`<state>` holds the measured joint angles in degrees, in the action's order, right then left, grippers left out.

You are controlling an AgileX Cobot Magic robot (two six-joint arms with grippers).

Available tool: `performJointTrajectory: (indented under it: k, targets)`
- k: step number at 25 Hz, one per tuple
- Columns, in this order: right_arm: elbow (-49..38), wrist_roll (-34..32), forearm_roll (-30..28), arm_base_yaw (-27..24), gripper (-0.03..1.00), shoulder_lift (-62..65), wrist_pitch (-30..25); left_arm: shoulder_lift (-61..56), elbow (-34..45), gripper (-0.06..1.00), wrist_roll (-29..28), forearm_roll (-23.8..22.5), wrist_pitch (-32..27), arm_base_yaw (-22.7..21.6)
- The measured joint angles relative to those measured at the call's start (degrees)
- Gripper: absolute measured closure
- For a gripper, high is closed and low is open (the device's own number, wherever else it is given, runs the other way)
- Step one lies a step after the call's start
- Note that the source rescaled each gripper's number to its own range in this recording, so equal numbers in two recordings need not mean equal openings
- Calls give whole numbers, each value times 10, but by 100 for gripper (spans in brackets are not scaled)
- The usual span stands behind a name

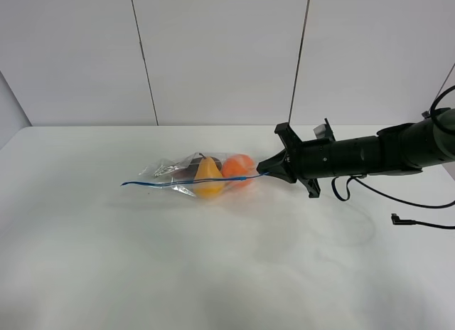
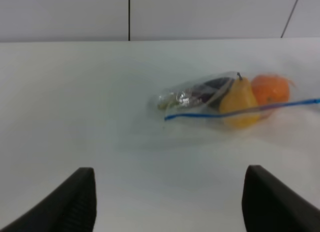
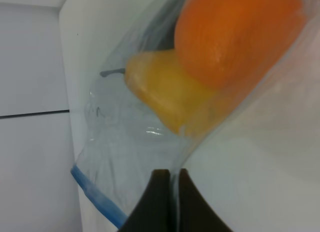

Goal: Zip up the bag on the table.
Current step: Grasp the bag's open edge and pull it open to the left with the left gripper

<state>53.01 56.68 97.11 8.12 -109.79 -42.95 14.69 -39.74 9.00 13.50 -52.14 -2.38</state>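
Note:
The clear bag (image 1: 186,170) lies near the middle of the white table (image 1: 213,273), its blue seal strip (image 1: 178,183) running left to right along its near side. Inside are a yellow pear (image 1: 208,177), an orange (image 1: 237,164) and a dark item (image 1: 188,173). My right gripper (image 1: 264,171) is shut on the right end of the bag's seal edge; the right wrist view shows the fingers (image 3: 157,202) pinching the plastic below the pear (image 3: 165,94) and orange (image 3: 235,37). My left gripper (image 2: 170,192) is open and empty, well short of the bag (image 2: 200,94), and is out of the exterior view.
A black cable (image 1: 416,222) with a loose plug lies on the table at the right, under the right arm (image 1: 377,153). A panelled white wall (image 1: 220,52) rises behind the table's far edge.

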Motion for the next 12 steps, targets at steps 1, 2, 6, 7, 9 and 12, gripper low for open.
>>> performJointTrajectory:
  k: [1, 2, 6, 7, 9, 12]
  targets:
    - [0, 0, 0, 0, 97, 0, 0, 23, -5, 7, 1, 1, 13, 0]
    - [0, 0, 0, 0, 97, 0, 0, 43, -8, 7, 2, 1, 29, 0]
    - [0, 0, 0, 0, 97, 0, -2, 124, -10, 7, 13, 1, 93, 0]
    - [0, 0, 0, 0, 97, 0, -3, 142, -10, 7, 17, 1, 107, 0]
    - [0, 0, -2, 0, 97, 0, -4, 175, -10, 7, 29, 1, 127, 0]
    - [0, 2, -5, 0, 97, 0, -9, 220, -10, 7, 47, 1, 141, 0]
